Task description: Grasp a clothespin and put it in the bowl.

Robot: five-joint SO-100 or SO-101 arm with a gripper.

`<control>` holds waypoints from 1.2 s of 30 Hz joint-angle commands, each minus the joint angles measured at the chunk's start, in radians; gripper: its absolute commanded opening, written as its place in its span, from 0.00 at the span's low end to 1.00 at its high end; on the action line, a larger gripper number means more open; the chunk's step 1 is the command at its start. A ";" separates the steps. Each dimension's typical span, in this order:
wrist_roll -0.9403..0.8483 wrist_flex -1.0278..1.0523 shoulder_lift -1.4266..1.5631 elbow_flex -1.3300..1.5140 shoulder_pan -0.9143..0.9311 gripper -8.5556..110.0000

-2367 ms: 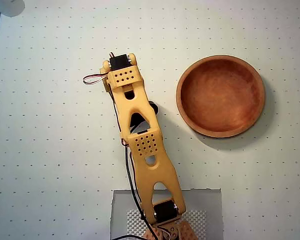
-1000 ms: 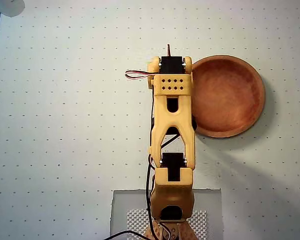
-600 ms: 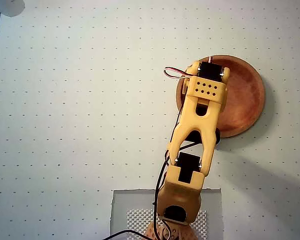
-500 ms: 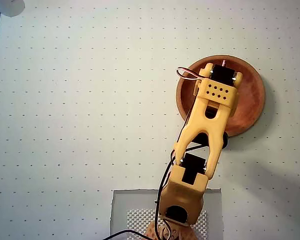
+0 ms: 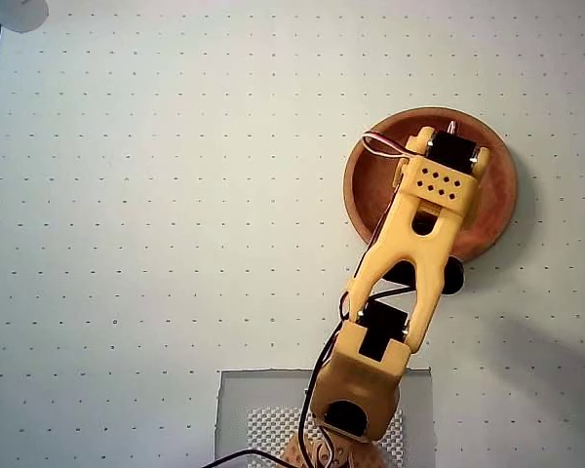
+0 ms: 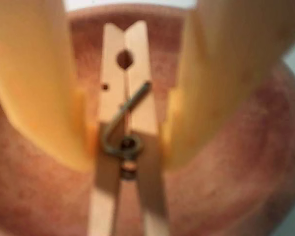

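Observation:
In the wrist view a pale wooden clothespin [image 6: 125, 103] with a metal spring at its middle sits upright between two yellow fingers [image 6: 34, 83]. My gripper [image 6: 125, 98] is shut on it. The reddish-brown wooden bowl [image 6: 236, 167] fills the background right below the clothespin. From overhead, the yellow arm [image 5: 409, 244] reaches from the bottom up and right, its wrist over the bowl [image 5: 487, 210]. The arm hides the gripper and the clothespin in the overhead view.
The arm's base stands on a grey plate [image 5: 234, 409] at the bottom edge of the overhead view. A white dotted table surface [image 5: 156, 195] spreads around the bowl. A pale round object [image 5: 10, 12] sits at the top left corner.
The arm has swung from the left of the bowl to the right, and its wrist now hangs over the bowl.

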 commanded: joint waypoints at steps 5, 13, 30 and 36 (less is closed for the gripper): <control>-0.012 -0.003 -0.140 -0.256 0.000 0.04; -0.020 -0.003 -0.288 -0.442 -0.002 0.04; -0.017 -0.003 -0.528 -0.577 -0.057 0.04; -0.014 -0.003 -0.555 -0.581 -0.071 0.05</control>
